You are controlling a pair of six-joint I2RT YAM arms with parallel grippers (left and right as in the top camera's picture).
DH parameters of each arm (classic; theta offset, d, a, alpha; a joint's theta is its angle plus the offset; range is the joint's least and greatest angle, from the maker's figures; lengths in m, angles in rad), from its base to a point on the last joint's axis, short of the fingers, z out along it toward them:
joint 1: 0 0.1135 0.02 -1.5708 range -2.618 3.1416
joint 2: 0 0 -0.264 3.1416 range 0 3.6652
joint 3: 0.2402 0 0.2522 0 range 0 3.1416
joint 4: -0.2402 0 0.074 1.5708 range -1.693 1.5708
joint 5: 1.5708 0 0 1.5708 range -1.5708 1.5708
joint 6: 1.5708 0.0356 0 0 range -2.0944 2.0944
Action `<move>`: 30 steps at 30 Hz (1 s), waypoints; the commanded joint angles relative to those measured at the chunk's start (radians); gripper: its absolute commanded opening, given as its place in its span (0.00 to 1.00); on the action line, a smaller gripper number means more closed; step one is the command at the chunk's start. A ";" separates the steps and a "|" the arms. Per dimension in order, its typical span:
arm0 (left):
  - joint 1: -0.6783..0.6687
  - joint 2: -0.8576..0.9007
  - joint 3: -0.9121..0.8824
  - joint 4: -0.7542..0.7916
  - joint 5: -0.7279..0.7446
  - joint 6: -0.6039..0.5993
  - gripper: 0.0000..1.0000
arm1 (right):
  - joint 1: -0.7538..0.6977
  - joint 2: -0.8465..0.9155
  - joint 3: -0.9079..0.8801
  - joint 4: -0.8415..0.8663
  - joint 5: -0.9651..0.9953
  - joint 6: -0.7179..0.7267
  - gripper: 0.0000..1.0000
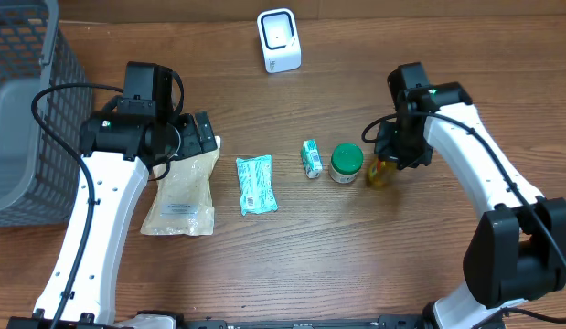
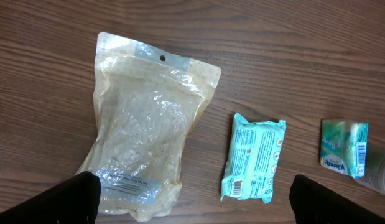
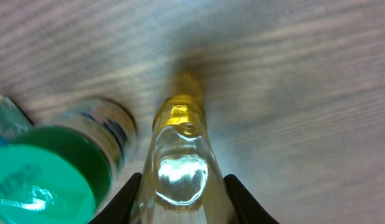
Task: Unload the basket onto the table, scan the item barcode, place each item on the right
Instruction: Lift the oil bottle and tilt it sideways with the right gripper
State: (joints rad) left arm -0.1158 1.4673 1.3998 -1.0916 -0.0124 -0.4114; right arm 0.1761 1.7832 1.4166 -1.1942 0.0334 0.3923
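Currently, the right gripper point(image 3: 183, 190) is clamped on a clear bottle point(image 1: 380, 173) of yellow liquid, just right of the green-lidded jar point(image 1: 346, 162). The left gripper point(image 2: 193, 200) is fully open, holding nothing.

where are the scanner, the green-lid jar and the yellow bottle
scanner point(image 1: 279, 40), overhead view, front face
green-lid jar point(image 1: 346, 160), overhead view, lid top
yellow bottle point(image 3: 179, 171), right wrist view, clear upper body
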 commanded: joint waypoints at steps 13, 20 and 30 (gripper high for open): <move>0.003 -0.001 0.008 0.000 -0.006 0.008 1.00 | -0.095 -0.260 0.230 -0.156 -0.532 -0.060 0.20; 0.003 -0.001 0.008 0.000 -0.006 0.008 0.99 | -0.091 -0.263 0.230 -0.248 -0.848 -0.186 0.17; 0.003 -0.001 0.008 0.000 -0.006 0.008 1.00 | -0.091 -0.263 0.230 -0.410 -0.961 -0.454 0.16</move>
State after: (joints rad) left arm -0.1158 1.4673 1.3998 -1.0912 -0.0124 -0.4114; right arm 0.0811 1.5291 1.6253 -1.5879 -0.8394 0.0242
